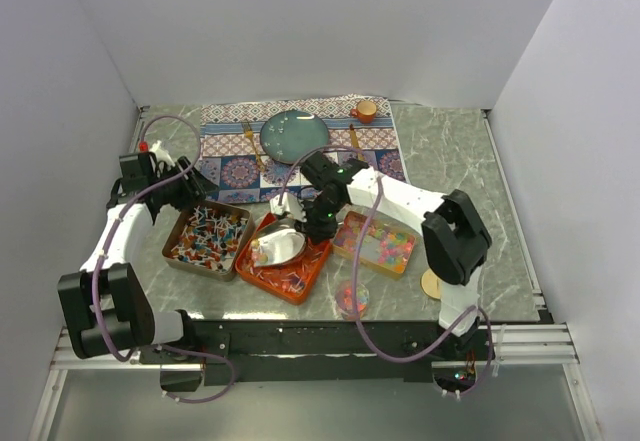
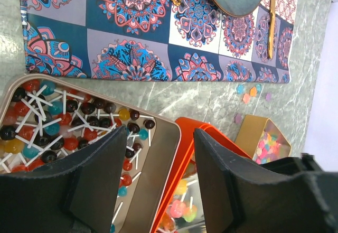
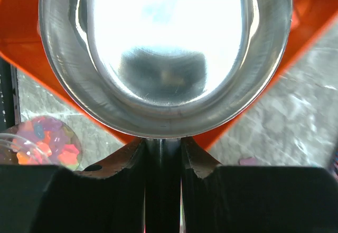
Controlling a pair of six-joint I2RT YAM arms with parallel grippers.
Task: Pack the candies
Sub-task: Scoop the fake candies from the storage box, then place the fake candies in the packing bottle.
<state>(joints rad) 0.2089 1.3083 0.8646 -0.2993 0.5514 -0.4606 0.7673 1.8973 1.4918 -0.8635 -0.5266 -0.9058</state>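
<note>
- The candies (image 1: 285, 276) lie in three trays. Orange-red ones are in the orange tray (image 1: 318, 264) at centre, stick ones in the metal tray (image 1: 168, 244) at its 9 o'clock, and pastel ones in the gold tray (image 1: 410, 251) at its 3 o'clock. A small clear cup (image 1: 350, 299) at its 5 o'clock holds a few more.
- The right gripper (image 3: 163, 151) is clamped on the handle of the silver scoop (image 3: 163, 58). Its bowl holds a few candies and hangs over the orange tray.
- The left gripper (image 2: 161, 138) is partly open, holding nothing, above the metal tray's rim.
- Risk: the cup's mouth looks narrow beside the scoop's bowl, so a quick tip would likely scatter candies. Loose pieces (image 2: 246, 96) lie on the table (image 1: 450, 161).
- Risk: a hard dig could shove the orange tray, since nothing pins it.
- The table is grey-green and marbled. A patterned placemat (image 1: 230, 151) with a plate (image 1: 295, 134) sits at 12 o'clock.
- Plain white walls (image 1: 300, 31) close it in.
</note>
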